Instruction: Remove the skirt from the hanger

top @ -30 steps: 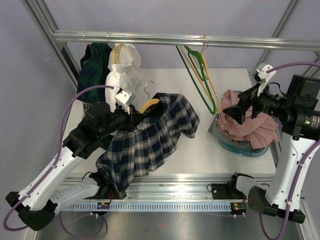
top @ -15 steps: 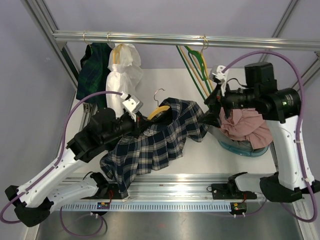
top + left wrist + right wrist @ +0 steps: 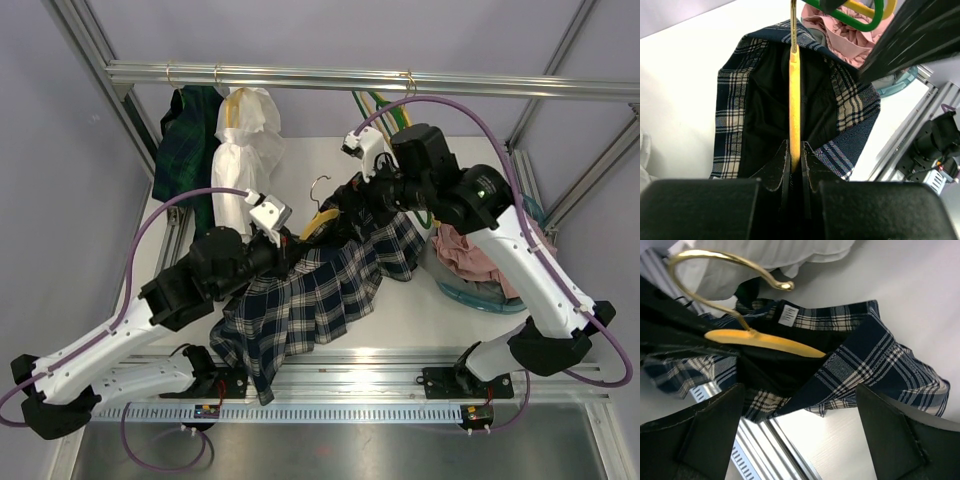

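A navy and white plaid skirt (image 3: 310, 300) hangs on a yellow hanger (image 3: 320, 222) with a metal hook, held above the table. My left gripper (image 3: 293, 252) is shut on the hanger's yellow bar (image 3: 795, 90), with the skirt (image 3: 740, 110) draped below it. My right gripper (image 3: 352, 200) is open and empty just above the skirt's far end. In the right wrist view its fingers (image 3: 715, 435) stand wide apart over the hanger (image 3: 765, 340) and the skirt's waistband (image 3: 865, 365), touching neither.
A rail (image 3: 300, 76) runs across the back, carrying a dark green garment (image 3: 190, 130), a white garment (image 3: 245, 140) and green hangers (image 3: 375, 100). A basket of pink clothes (image 3: 480, 262) stands at the right. The table's metal front edge (image 3: 400, 360) lies below the skirt.
My right arm has swung left from over the pink clothes basket to above the skirt's far end. My left arm has carried the hanger and skirt slightly right.
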`<state>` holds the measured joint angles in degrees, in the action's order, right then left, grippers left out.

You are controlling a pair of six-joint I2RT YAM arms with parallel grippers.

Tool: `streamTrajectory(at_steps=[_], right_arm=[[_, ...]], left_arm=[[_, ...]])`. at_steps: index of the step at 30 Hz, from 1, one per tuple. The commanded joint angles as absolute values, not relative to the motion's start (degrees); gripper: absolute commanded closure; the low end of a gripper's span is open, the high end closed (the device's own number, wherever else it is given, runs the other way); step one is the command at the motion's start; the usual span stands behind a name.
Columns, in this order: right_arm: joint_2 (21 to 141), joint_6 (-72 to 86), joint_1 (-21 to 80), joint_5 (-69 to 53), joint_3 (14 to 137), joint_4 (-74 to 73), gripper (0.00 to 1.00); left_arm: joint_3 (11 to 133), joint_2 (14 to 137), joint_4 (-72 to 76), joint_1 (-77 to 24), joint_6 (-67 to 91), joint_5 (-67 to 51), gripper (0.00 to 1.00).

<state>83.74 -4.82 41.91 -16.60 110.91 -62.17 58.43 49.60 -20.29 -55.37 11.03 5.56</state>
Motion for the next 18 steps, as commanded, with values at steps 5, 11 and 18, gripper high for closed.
streamTrajectory(at_steps=[5,11,18], right_arm=[[82.0,2.8,45.0,-1.1,103.7,-55.7,0.01],[83.3,1.8,45.0,0.3,103.3,-54.8,0.37],[86.6,-1.5,44.9,-11.0,107.5,-55.5,1.0]], left_arm=[[57.7,47.8,-9.6,-56.5,11.4,10.2,1.0],[56.2,44.6,-8.8,-56.7,11.8,10.5,1.0],[52.6,41.4,-7.5,-56.7,12.8,10.2,1.0]])
